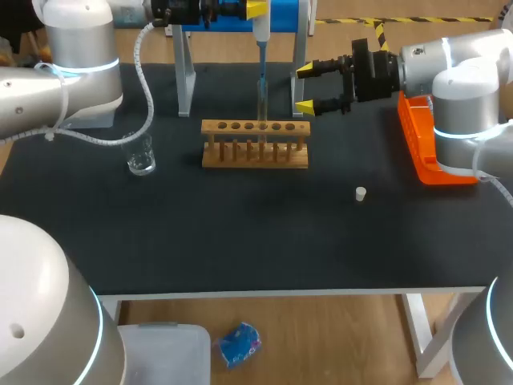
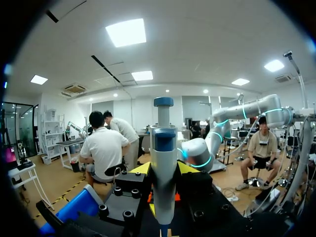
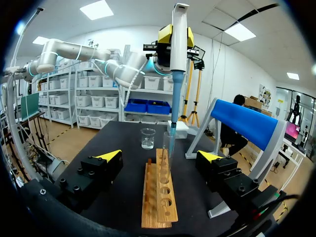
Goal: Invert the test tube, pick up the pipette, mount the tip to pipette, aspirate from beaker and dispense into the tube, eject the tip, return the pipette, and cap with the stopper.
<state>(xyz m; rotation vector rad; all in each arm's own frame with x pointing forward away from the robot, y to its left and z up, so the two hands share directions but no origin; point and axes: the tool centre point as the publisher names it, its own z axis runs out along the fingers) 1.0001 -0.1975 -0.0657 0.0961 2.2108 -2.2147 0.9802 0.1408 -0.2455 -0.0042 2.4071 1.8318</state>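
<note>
My left gripper is shut on the white pipette and holds it upright over the wooden rack. The blue tip reaches down into the clear test tube, which stands in a middle hole of the rack. In the left wrist view the pipette sits between my yellow fingers. My right gripper stands open just beyond the rack's right end, with nothing in it. From the right wrist view, the rack, tube and pipette lie ahead of the right gripper. The small white stopper lies on the mat.
A glass beaker stands left of the rack, and the beaker also shows beyond the rack in the right wrist view. The orange tip box sits at the right edge. The blue pipette stand is behind the rack.
</note>
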